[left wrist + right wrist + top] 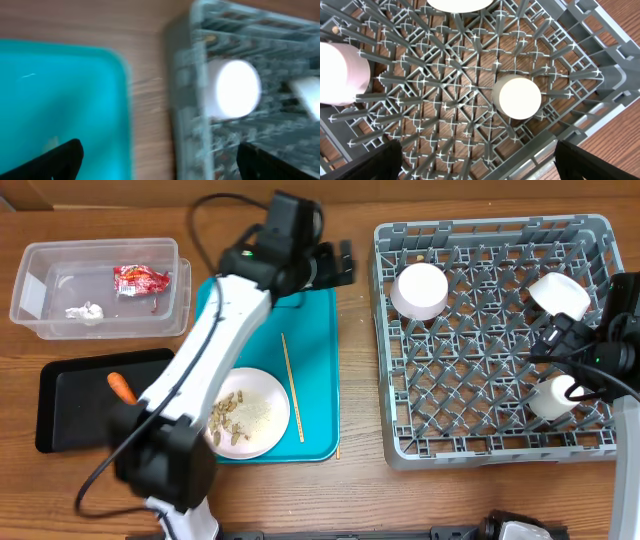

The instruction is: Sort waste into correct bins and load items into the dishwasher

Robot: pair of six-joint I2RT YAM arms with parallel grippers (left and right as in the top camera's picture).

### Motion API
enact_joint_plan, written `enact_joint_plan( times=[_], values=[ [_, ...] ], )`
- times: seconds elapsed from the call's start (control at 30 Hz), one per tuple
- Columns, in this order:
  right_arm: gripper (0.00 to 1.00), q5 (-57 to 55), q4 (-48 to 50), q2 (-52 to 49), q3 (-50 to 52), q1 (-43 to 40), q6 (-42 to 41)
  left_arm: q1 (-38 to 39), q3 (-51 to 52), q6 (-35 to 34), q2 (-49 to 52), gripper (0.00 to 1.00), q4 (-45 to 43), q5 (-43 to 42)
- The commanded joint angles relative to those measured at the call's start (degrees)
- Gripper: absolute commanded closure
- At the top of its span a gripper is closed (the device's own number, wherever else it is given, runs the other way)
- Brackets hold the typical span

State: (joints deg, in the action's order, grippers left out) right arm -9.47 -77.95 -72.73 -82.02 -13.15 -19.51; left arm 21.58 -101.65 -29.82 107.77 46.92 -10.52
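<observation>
The grey dish rack holds two white bowls and a small white cup. My right gripper hovers open and empty over the rack. Its wrist view shows the cup below between the open fingers. My left gripper is open and empty between the teal tray and the rack. Its blurred view shows a bowl. The white plate with beige scraps and a chopstick lie on the teal tray. The clear tub holds the red wrapper and the tissue. The carrot lies on the black tray.
The left arm stretches over the teal tray and hides part of the plate and the black tray's right end. A thin stick end shows at the teal tray's front right corner. Bare wooden table lies between the teal tray and the rack.
</observation>
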Motion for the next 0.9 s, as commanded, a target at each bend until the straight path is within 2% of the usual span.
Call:
enact_joint_plan(
  times=[0.0,0.2,0.3,0.53,0.63,0.87],
  values=[
    [0.0,2.6,1.3,0.8,-0.5,-0.2,0.7,-2.3,0.1,2.8,-2.9,0.0,10.8,8.6],
    [0.0,23.0,2.5,-0.4,-0.5,0.6,13.9,-4.9,0.2,-0.3,-2.8,0.0,27.9,9.9],
    [0.02,24.2,2.4,-1.1,-0.5,4.5,15.1,-7.2,0.2,-0.5,-2.8,0.0,31.1,9.9],
    [0.04,24.2,4.3,-3.3,-0.5,23.1,15.0,-14.2,0.2,-2.1,-2.8,0.0,35.0,9.4],
    [0.05,22.7,10.0,-10.2,-0.5,37.2,12.7,-17.2,0.2,-2.1,-2.8,0.0,37.4,9.7],
    [0.09,16.2,21.1,-23.3,-0.5,51.0,9.0,-19.5,0.2,-2.1,-2.8,0.0,37.2,9.6]
  ],
)
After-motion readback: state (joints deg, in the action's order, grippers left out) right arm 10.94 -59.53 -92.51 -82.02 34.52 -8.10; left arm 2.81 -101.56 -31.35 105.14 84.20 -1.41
